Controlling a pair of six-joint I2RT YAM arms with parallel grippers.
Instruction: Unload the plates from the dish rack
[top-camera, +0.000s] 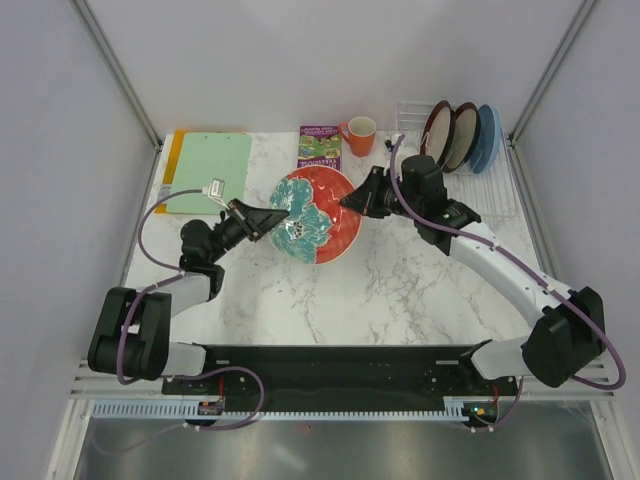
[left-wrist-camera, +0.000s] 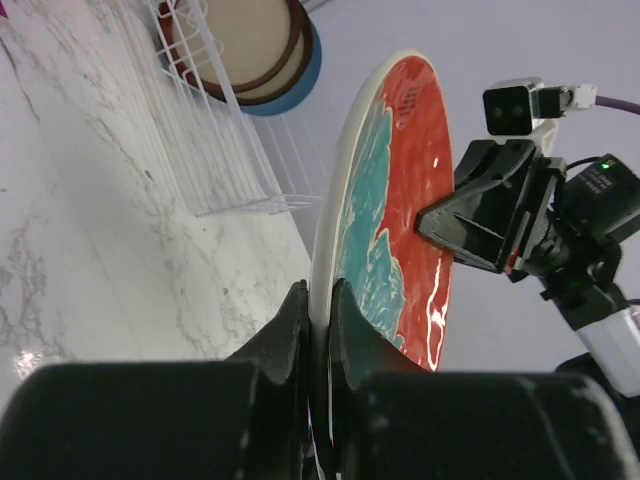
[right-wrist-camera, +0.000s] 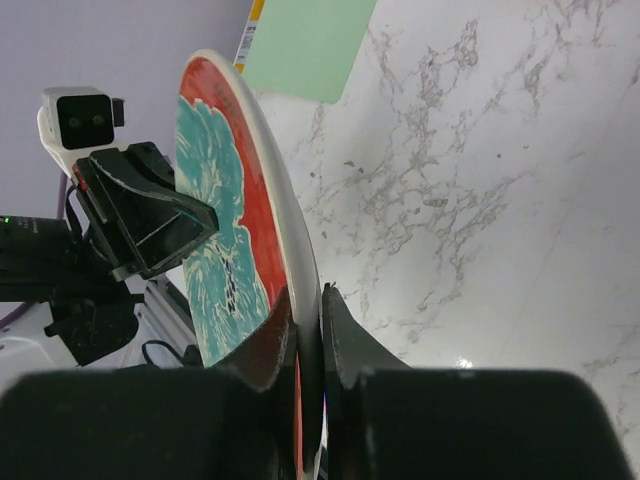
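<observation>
Flowered plate (top-camera: 320, 230) sits over the table (top-camera: 400, 290) centre, well apart from the rack (top-camera: 497, 188) holding the other plates (top-camera: 455, 135); my left pincer (top-camera: 281, 209) and right pincer (top-camera: 352, 200) both clamp opposite rims, probably a handover before set-down.

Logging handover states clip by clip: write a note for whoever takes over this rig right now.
The left gripper is shut on the flower plate at its left rim.
The right gripper is shut on the same plate at the opposite rim.
The plate hangs between both arms over the middle of the table, not set down.
The dish rack, at the far right corner, holds two dark-rimmed plates and a light blue plate, all upright.
Done: one plate is out of the rack.
Left: set it down, then unload the other three.
</observation>
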